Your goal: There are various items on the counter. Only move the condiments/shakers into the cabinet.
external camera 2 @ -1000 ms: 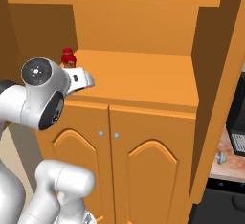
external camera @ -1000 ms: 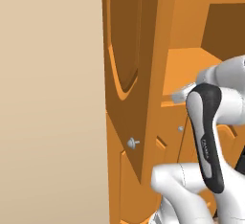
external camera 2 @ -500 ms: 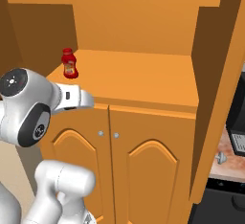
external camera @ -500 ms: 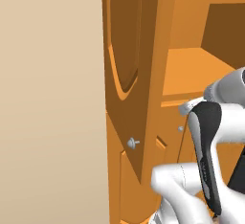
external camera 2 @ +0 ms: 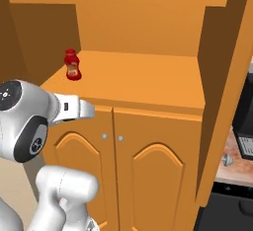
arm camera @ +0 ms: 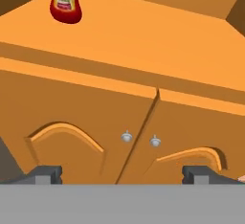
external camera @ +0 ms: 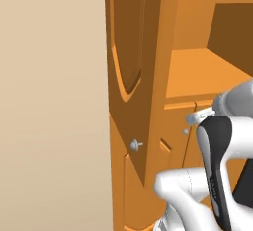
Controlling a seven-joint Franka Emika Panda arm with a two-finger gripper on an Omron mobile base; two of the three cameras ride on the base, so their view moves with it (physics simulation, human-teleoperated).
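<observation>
Open orange cabinet shelf (external camera 2: 148, 79), upright red ketchup bottle (external camera 2: 72, 65) apparently near its left side.
</observation>
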